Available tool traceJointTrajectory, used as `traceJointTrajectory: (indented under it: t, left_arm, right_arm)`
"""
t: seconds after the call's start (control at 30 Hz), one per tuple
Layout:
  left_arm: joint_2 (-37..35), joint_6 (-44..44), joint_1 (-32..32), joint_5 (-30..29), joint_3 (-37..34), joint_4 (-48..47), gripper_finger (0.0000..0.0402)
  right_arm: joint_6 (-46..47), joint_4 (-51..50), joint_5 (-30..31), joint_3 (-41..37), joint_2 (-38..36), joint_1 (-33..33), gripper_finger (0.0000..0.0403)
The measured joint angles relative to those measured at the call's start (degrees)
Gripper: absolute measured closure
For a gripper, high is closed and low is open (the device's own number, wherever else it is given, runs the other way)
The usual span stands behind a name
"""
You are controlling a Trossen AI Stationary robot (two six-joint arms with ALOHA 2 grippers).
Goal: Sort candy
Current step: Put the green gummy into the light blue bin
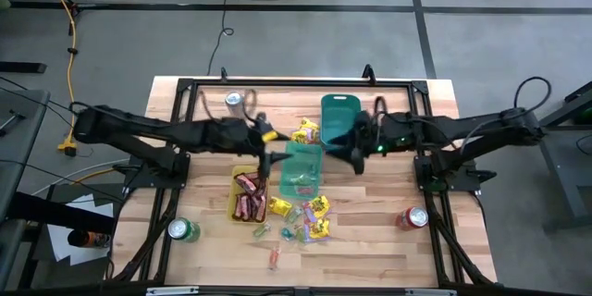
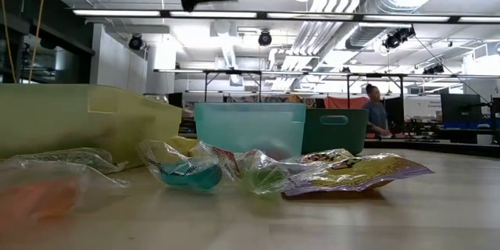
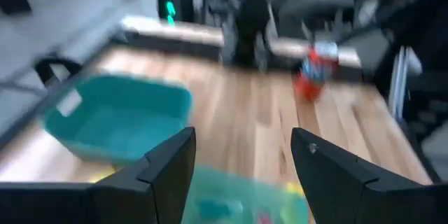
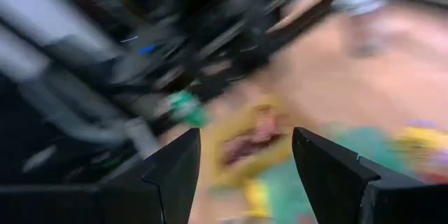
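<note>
1. In the high view, the left gripper [image 1: 266, 159] is seen above the middle of the table, at the far edge of the yellow tray [image 1: 242, 195], in which dark red-brown bars [image 1: 248, 196] lie. The right gripper [image 1: 357, 153] hangs just right of the pale teal tray [image 1: 302, 169]. A darker teal tray [image 1: 339, 116] sits farther back. Yellow packets [image 1: 317, 207] and small pale pieces [image 1: 275, 257] are scattered near the trays toward the near edge; another yellow packet [image 1: 306, 132] lies by the far trays. Three drink cans [image 1: 182, 230] stand well apart near the table's corners.

2. In the low view, loose wrapped candy [image 2: 184, 173] and a yellow packet [image 2: 355, 171] lie on the wood in front of the trays; only dark arm parts are seen at the top.

3. In the left wrist view, the left fingers [image 3: 164, 171] are spread apart with nothing between them; the teal tray [image 3: 115, 115] and a red can [image 3: 313, 77] lie beyond.

4. In the right wrist view, the right fingers [image 4: 175, 175] are likewise parted and empty. The scene is blurred; a yellow tray with reddish candy [image 4: 255, 136] can be made out.

5. Judged risks: both arms are crowded over the middle trays, so a collision could be caused by simultaneous reaching. A light tray could be nudged by a descending finger. Crinkly wrappers lying in a heap could be pinched two at once, so that a piece would be dropped in the wrong tray.
</note>
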Motion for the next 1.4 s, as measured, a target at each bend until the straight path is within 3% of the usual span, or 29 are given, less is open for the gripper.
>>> traceJointTrajectory:
  t: [0.13,0.4,0.63,1.0,1.4]
  left_arm:
    - [-6.42,-2.39,1.11,-3.22,0.04,-0.25,0.0178]
    - [-12.69,-10.29,1.46,-9.38,0.06,0.24,0.0178]
    - [-12.81,-15.48,1.26,-7.39,0.01,0.86,0.0178]
    - [-12.62,-14.32,1.28,-5.13,0.01,-3.59,0.0179]
    - [-12.33,-15.63,1.28,-5.13,0.01,-7.65,0.0179]
  right_arm:
    - [2.57,2.95,-6.2,0.61,6.78,4.07,0.0181]
    - [-1.74,-6.88,-6.47,9.65,25.45,12.58,0.0181]
    - [0.92,-9.35,-6.33,17.8,37.64,16.48,0.0181]
    - [15.99,-13.82,5.15,29.3,51.54,20.74,0.0181]
    - [12.68,-20.99,7.41,33.94,60.38,20.91,0.0181]
